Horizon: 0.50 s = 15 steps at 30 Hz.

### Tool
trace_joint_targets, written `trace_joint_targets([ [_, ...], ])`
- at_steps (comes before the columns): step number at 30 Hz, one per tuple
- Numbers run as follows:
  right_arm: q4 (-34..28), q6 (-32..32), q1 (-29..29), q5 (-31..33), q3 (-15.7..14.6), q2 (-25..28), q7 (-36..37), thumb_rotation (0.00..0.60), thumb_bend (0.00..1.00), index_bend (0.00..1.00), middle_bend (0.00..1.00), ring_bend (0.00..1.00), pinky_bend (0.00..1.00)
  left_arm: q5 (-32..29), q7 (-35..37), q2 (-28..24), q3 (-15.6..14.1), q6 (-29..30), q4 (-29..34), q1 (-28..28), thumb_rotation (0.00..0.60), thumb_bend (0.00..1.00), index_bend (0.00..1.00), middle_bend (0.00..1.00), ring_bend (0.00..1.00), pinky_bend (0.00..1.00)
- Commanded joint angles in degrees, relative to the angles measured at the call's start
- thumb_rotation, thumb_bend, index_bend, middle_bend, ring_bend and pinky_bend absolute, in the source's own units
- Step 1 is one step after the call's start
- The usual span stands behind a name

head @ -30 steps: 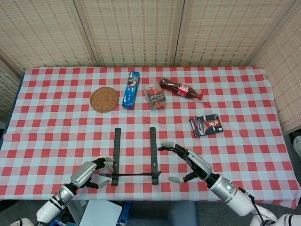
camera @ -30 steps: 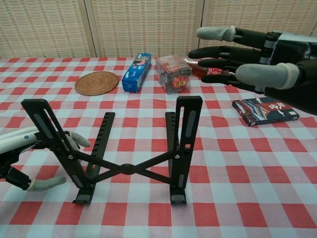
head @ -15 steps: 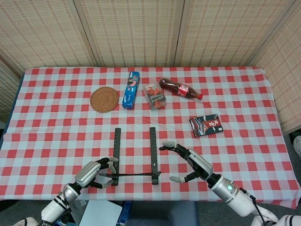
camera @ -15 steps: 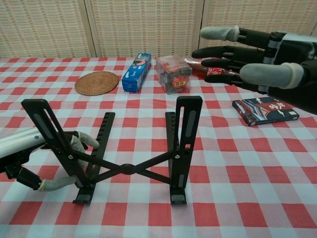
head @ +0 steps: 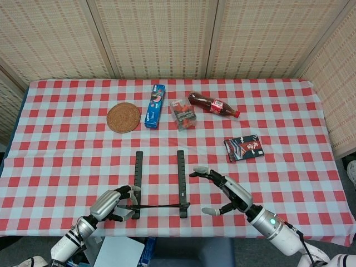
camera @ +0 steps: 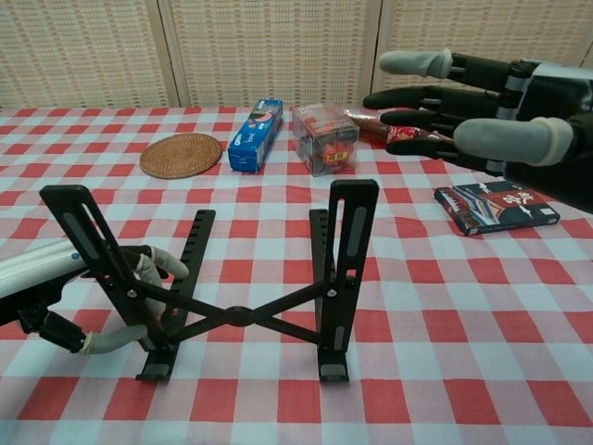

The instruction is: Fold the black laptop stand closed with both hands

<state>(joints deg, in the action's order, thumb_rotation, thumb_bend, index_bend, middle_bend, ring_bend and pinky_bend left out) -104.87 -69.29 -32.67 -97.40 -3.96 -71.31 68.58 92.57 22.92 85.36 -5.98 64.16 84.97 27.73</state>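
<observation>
The black laptop stand (head: 159, 183) stands unfolded near the table's front edge, its two uprights joined by a crossed brace (camera: 243, 315). My left hand (head: 113, 201) is at the stand's left side. Its fingers (camera: 156, 267) curl behind the left upright and its thumb lies low against that upright's foot, so it clasps that upright. My right hand (head: 225, 191) hovers to the right of the stand, apart from it. It shows large in the chest view (camera: 482, 102), fingers spread and holding nothing.
Further back lie a round woven coaster (head: 123, 117), a blue snack box (head: 155, 105), a clear box of small items (head: 183, 113) and a red bottle (head: 214, 104) on its side. A dark packet (head: 243, 147) lies right of the stand.
My left hand has moved right and wrapped its fingers around the stand's left upright. The right hand has drifted slightly. The stand has not moved.
</observation>
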Motion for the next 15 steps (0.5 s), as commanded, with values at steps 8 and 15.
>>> trace_joint_targets([
  [8, 0.1, 0.0, 0.0, 0.0, 0.1, 0.0, 0.3, 0.600, 0.15, 0.12, 0.19, 0.04, 0.05, 0.0, -1.1, -0.3, 0.0, 0.3, -0.5, -0.3, 0.600, 0.35, 0.49, 0.21, 0.19, 0.31],
  [15, 0.1, 0.0, 0.0, -0.1, 0.0, 0.0, 0.2, 0.600, 0.15, 0.12, 0.19, 0.04, 0.05, 0.3, -1.6, -0.2, 0.0, 0.5, -0.8, -0.3, 0.600, 0.35, 0.50, 0.21, 0.19, 0.31],
])
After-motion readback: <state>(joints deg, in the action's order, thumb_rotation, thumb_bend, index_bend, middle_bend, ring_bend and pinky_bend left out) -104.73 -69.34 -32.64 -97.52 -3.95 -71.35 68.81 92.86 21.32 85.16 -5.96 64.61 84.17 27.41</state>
